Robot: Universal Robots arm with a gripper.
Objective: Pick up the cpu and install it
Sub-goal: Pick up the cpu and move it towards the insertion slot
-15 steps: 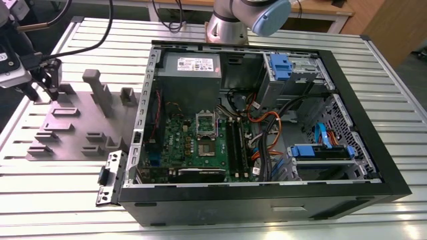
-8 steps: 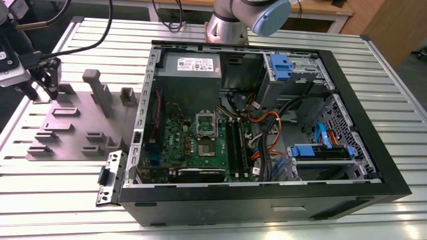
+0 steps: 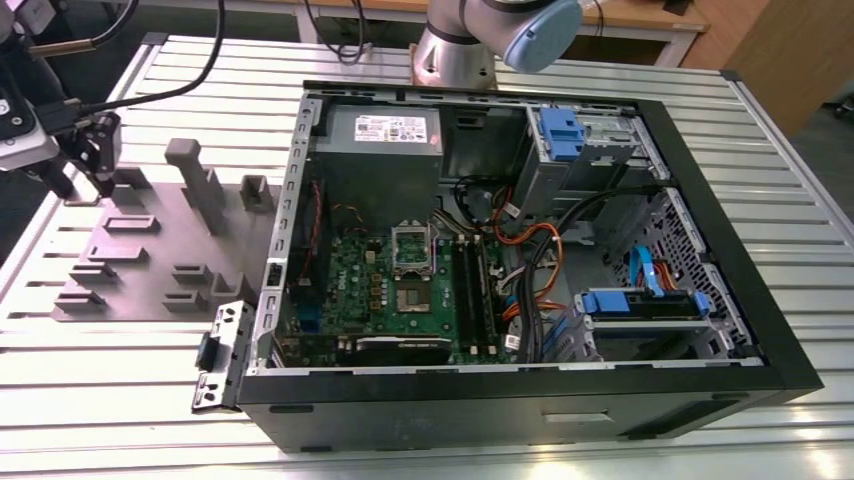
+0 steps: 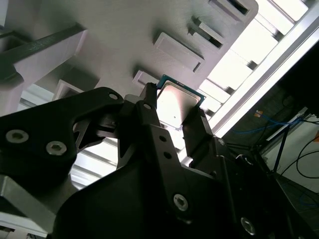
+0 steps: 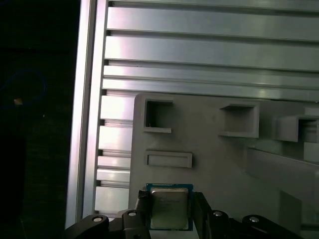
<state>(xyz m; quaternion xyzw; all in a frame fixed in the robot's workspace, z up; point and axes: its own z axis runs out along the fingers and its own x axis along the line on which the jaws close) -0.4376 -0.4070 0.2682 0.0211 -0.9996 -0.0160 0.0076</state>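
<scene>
Pinched the cpu (image 4: 178, 102) between the two black fingers (image 4: 155, 130), pressed in against two opposite edges, with the pale metal top plain to see in both wrist views. Hovered with it at the exterior view's left, over the far end of the grey fixture plate (image 3: 147, 262) on the slatted aluminium surface (image 3: 787, 190). Lifted clear of the plate, not resting in one of its pockets. Stood well apart from the open computer case (image 3: 761, 330), with the green motherboard (image 3: 387, 290) and its silver socket frame (image 3: 411, 240) inside.

Judged light, thin and stiff: no sag and little weight to fight, but little edge to grip, so likely to slip or tilt under a loose pinch. Judged fragile too, probably with fine contacts underneath, better left untouched, and likely unforgiving of a crooked or forced seating. Best taken by the green rim on two opposite sides, flat and level, much as gripped here.
</scene>
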